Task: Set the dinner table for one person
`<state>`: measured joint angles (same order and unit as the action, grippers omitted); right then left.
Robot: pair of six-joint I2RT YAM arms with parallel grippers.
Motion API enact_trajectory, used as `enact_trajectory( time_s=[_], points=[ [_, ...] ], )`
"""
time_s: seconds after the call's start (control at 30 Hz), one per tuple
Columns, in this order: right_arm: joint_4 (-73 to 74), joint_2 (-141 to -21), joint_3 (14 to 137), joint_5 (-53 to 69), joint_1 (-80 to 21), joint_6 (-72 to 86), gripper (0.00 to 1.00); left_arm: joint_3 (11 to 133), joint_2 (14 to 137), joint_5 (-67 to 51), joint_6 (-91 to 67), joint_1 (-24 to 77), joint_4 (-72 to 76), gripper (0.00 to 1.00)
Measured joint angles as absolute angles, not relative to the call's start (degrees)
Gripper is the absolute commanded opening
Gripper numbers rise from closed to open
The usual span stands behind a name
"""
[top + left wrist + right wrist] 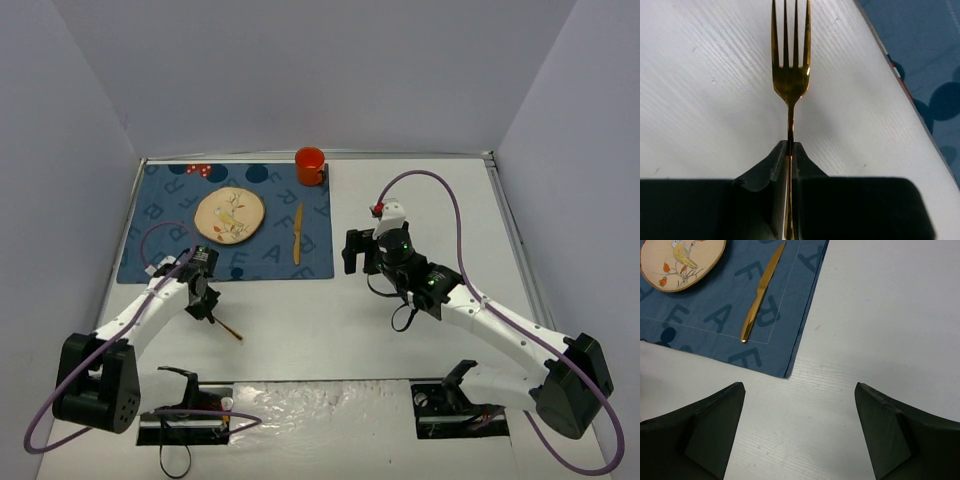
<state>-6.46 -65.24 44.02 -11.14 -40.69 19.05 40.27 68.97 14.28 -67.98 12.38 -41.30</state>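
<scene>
1. Dinner table [330, 310]: large white top with wood grain and a thin metal rim, carrying everything noted below.
2. Left gripper [207, 300]: at the table's 8 o'clock, just off the near edge of the placemat [160, 215]. Fingers [772, 167] pressed together, pinching the thin handle of a gold fork [790, 75]. Four tines, aimed at 12 o'clock in the wrist view. From overhead, fork poking out toward the gripper's 4 o'clock, over bare table.
3. Placemat: dark blue cloth at the table's 10 o'clock. Printed with big darker letters, with A, R and F readable, plus darker round dots.
4. Plate [230, 215]: round, cream, painted with a yellow bird on a branch. Set near the middle of the placemat.
5. Knife [297, 233]: gold, at the plate's 3 o'clock and apart from it. Lying on the placemat along the 12-to-6 line, across a printed R in the right wrist view.
6. Cup [310, 165]: orange, at the placemat's 1 o'clock corner.
7. Right gripper [352, 252]: at the placemat's 4 o'clock, over bare table. Fingers [715, 435] spread wide, nothing between them.
</scene>
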Motion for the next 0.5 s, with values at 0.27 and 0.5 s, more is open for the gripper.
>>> enact_trajectory(
  time_s=[0.27, 0.5],
  points=[
    [-6.67, -65.06, 43.78, -9.72, -40.42, 18.79, 0.88, 60.47, 72.04, 20.83, -48.06, 11.29, -46.51, 0.00],
    [-6.97, -63.49, 43.35, -6.91, -40.42, 18.40, 0.88, 74.07, 84.87, 20.26, -21.94, 3.06, -42.40, 0.00]
  ],
)
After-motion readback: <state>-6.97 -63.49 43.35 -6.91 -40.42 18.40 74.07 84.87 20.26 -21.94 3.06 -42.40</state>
